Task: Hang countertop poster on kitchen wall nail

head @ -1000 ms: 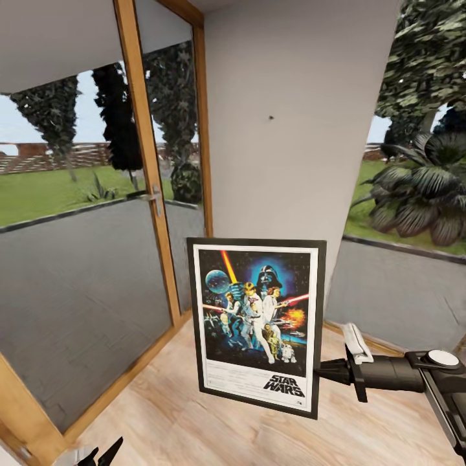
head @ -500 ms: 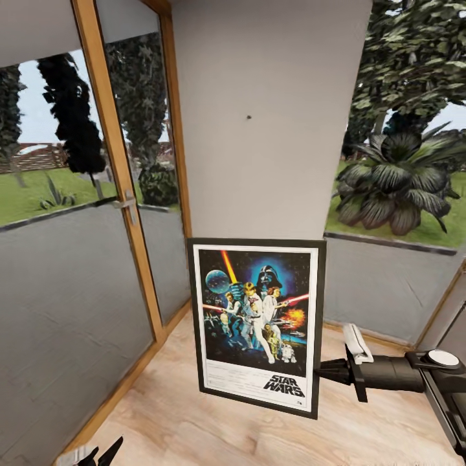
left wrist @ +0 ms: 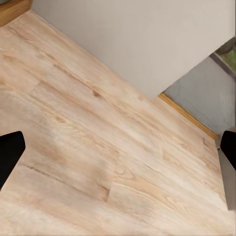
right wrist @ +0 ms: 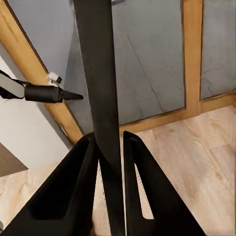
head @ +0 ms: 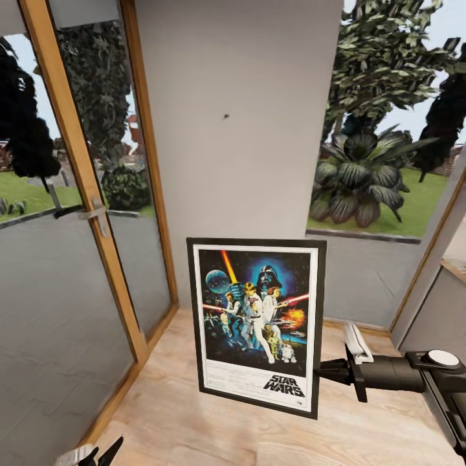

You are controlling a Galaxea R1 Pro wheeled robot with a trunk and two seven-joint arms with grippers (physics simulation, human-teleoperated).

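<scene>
The framed Star Wars poster [head: 255, 323] hangs upright above the wooden floor, facing me. My right gripper [head: 321, 372] is shut on its right edge near the bottom. In the right wrist view the black frame edge [right wrist: 101, 88] runs between the two fingers, with the gripper [right wrist: 109, 140] clamped on it. A small dark wall nail [head: 226, 117] sits on the grey wall panel [head: 246, 149], above and behind the poster. My left gripper [head: 103, 453] hangs low at the picture's bottom left; its wrist view has the gripper [left wrist: 118, 152] open over bare floor. The kitchen countertop is out of view.
A wood-framed glass door [head: 84, 213] with a handle [head: 97, 212] stands to the left of the wall panel. On the right a window [head: 375, 162] looks onto garden plants. Light wooden floor [head: 362, 427] lies beneath the poster.
The view has swung to the right, so the wall, nail and door have slid left in the picture. The poster and right gripper keep the same place relative to me.
</scene>
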